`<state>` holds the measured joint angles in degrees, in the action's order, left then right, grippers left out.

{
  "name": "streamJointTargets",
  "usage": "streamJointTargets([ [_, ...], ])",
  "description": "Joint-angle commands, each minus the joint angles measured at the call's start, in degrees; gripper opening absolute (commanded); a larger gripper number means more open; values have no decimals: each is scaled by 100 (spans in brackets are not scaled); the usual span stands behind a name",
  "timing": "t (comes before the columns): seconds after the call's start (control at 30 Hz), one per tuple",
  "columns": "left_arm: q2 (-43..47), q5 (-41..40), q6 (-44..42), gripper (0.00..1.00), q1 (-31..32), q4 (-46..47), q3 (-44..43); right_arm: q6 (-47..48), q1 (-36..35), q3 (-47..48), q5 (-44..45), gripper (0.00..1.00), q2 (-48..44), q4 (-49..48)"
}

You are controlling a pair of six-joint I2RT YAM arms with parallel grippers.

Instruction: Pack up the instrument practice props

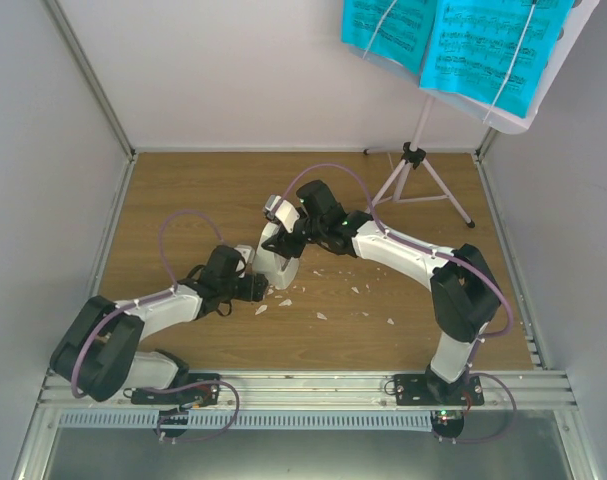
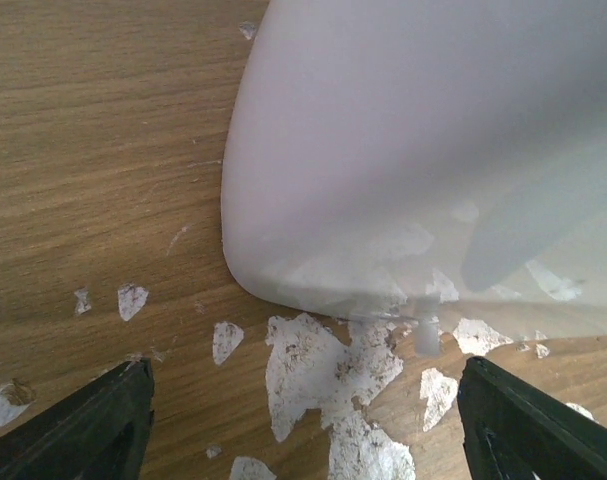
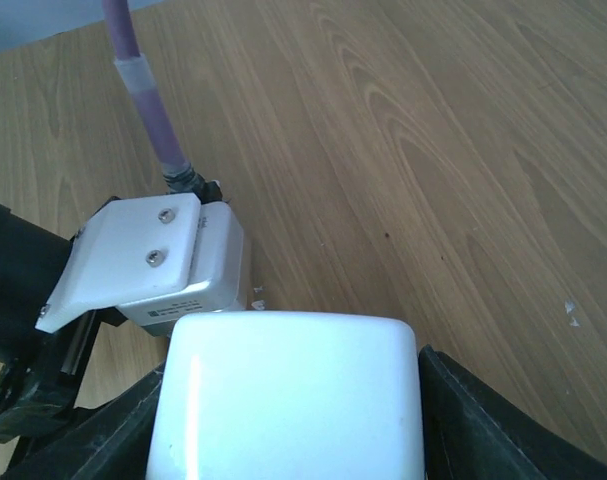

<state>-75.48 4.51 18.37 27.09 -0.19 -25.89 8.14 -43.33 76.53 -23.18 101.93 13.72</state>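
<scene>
Little of the packing can be judged done. The metronome (image 1: pixel 276 262) is gripped by the right claw (image 3: pixel 291 420) near the middle of the tabletop (image 1: pixel 183 190), its white body clamped between the two fingers. The left claw (image 2: pixel 303 372) is held wide open just beside it, with nothing between its fingers. The music stand (image 1: pixel 420 165) is left standing at the far right corner, with the sheet music (image 1: pixel 463 45) on its plate. White crumbs (image 1: pixel 323 315) are scattered around. No box or bag can be seen.
</scene>
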Motion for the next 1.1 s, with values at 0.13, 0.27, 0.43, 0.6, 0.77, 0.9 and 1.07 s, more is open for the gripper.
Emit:
streamJointTargets([
  [0.13, -257, -267, -62, 83, 136, 293, -231, -27, 25, 2, -284, 58, -154, -127],
  [0.27, -361, -365, -32, 83, 154, 259, -286, -31, 25, -8, -318, 58, -156, -127],
  [0.43, -461, -399, -26, 76, 174, 256, -337, -21, 27, -9, -385, 58, -147, -141],
  [0.6, -544, -551, -18, 68, 199, 238, -379, -34, 27, -7, -445, 58, -147, -166],
  [0.77, -586, -592, -18, 63, 218, 230, -399, -55, 26, -5, -501, 58, -138, -202],
  [0.9, -588, -568, -31, 63, 226, 234, -399, -48, 27, 2, -507, 58, -130, -195],
  [1.07, -525, -531, -53, 67, 235, 243, -376, -56, 26, 2, -461, 58, -137, -195],
])
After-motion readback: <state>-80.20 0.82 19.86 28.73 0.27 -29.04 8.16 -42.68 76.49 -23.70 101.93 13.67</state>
